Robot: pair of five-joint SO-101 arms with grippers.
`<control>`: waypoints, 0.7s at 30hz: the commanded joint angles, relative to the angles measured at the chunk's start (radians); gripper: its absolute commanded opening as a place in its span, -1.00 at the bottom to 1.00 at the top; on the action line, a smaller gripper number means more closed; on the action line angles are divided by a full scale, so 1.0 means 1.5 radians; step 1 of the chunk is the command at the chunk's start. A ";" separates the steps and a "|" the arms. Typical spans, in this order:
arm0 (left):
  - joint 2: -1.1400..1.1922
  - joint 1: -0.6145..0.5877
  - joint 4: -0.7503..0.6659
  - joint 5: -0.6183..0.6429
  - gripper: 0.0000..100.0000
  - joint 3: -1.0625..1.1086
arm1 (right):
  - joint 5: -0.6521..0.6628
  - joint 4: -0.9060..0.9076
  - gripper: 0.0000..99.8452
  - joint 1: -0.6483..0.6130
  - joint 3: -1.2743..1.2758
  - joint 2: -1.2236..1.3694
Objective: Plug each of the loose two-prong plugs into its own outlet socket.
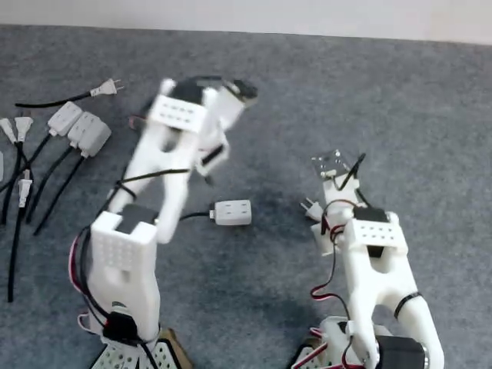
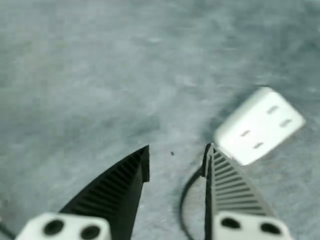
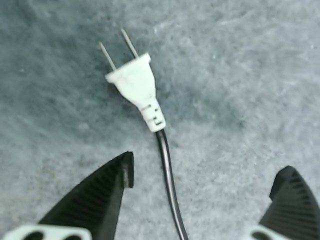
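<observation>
A white outlet socket (image 1: 232, 212) on a black cord lies on the grey carpet between the two arms. My left gripper (image 1: 211, 163) hangs just beyond it, open and holding nothing. In the left wrist view the outlet socket (image 2: 260, 125) lies close beside one black finger (image 2: 225, 185) of the left gripper (image 2: 175, 160). A white two-prong plug (image 1: 311, 207) lies by the right arm. Above it my right gripper (image 1: 329, 201) is open. In the right wrist view the plug (image 3: 135, 85) lies flat ahead of the right gripper (image 3: 205, 167), and its black cord (image 3: 167, 175) runs back between the fingers.
At the far left of the carpet lie at least three more white outlet blocks (image 1: 81, 129), a loose plug (image 1: 108, 88) and several other plugs (image 1: 17, 127) on black cords. The carpet's far edge meets a pale wall (image 1: 307, 15).
</observation>
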 commanded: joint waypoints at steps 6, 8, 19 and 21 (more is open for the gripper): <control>-0.005 -0.109 0.028 0.057 -0.63 -0.120 | -0.144 0.035 -0.16 -0.008 -0.101 -0.018; -0.004 -0.136 0.028 0.059 -0.63 -0.133 | -0.175 0.035 -0.16 -0.015 -0.121 -0.018; -0.003 -0.265 0.018 -0.014 -0.63 -0.137 | -0.109 0.140 -0.16 -0.053 -0.277 0.276; -0.001 -0.279 0.019 -0.021 -0.63 -0.133 | -0.035 0.210 -0.16 -0.055 -0.347 0.317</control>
